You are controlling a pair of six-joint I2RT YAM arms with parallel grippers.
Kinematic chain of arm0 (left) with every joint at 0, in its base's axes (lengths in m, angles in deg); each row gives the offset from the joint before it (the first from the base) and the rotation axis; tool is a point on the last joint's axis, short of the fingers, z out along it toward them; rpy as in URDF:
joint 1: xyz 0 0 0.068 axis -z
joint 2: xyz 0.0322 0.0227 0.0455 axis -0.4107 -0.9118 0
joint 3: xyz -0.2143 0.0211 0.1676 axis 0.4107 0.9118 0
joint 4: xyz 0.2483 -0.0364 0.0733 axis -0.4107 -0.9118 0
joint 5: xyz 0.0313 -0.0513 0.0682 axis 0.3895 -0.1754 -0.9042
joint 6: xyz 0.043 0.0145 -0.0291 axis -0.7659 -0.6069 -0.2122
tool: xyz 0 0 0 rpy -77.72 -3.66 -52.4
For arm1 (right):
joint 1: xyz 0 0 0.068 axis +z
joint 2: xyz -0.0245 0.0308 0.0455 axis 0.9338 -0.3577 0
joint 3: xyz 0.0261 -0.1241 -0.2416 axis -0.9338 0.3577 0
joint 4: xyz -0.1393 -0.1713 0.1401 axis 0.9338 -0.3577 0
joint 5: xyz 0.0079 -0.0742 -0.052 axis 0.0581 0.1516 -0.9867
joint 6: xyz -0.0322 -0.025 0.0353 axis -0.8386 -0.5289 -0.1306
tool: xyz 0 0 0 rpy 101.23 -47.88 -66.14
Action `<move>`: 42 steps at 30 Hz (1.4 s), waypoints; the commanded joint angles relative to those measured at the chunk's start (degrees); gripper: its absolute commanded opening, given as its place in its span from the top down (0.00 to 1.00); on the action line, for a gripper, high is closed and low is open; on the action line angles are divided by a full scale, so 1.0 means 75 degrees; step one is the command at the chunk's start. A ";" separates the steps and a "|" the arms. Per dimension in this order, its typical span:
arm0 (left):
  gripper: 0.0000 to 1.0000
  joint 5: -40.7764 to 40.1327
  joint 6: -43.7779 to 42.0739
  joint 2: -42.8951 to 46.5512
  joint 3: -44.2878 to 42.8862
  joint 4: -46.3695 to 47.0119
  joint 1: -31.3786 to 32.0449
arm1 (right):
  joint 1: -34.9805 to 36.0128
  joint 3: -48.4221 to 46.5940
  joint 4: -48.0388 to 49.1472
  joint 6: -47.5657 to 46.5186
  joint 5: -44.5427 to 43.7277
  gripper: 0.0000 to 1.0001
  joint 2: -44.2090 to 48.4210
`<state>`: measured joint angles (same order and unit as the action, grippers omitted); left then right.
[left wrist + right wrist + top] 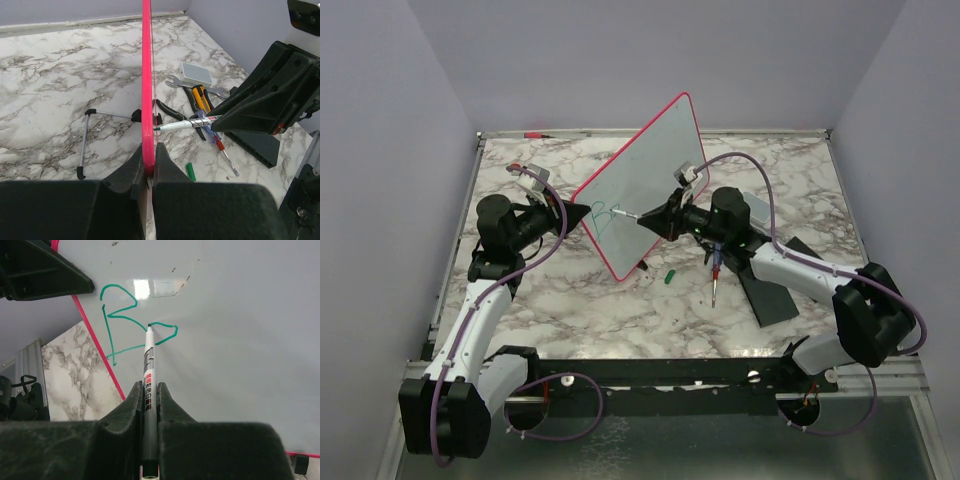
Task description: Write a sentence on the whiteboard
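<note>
Left gripper [148, 172]: clenched on the pink rim of the whiteboard [655, 165].
Whiteboard: up on edge, tilted, over the marble table [570, 310], between both grippers.
Writing [120, 320]: green strokes like a B or R; no readable word.
Marker [148, 357]: tip touching the board; label print illegible.
Right gripper [149, 390]: clamped around the marker barrel.
Green cap [669, 276]: lying on the table.
</note>
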<state>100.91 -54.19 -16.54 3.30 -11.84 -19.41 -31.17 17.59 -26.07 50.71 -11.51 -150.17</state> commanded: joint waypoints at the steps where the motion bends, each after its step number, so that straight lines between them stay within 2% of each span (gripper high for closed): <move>1: 1.00 0.0388 -0.0559 -0.0264 0.0286 -0.1272 0.0129 | 0.0138 -0.0054 -0.0031 -0.0194 0.0014 0.99 -0.0117; 16: 1.00 0.0388 -0.0557 -0.0264 0.0293 -0.1272 0.0131 | 0.0163 0.0775 -0.0205 -0.0111 -0.0813 0.99 0.0127; 23: 1.00 0.0356 -0.0572 -0.0275 0.0285 -0.1272 0.0138 | 0.0166 0.0692 -0.0404 -0.0058 -0.1849 0.99 0.0344; 33: 1.00 0.0375 -0.0572 -0.0277 0.0289 -0.1272 0.0130 | 0.0150 0.0772 -0.0493 -0.0046 -0.1721 0.99 0.1280; 42: 1.00 0.0387 -0.0555 -0.0255 0.0295 -0.1272 0.0132 | 0.0145 0.0344 -0.0546 -0.0149 -0.1299 0.99 0.0771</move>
<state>100.97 -54.19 -16.54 3.30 -11.84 -19.39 -29.88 22.36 -29.59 50.43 -22.70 -142.26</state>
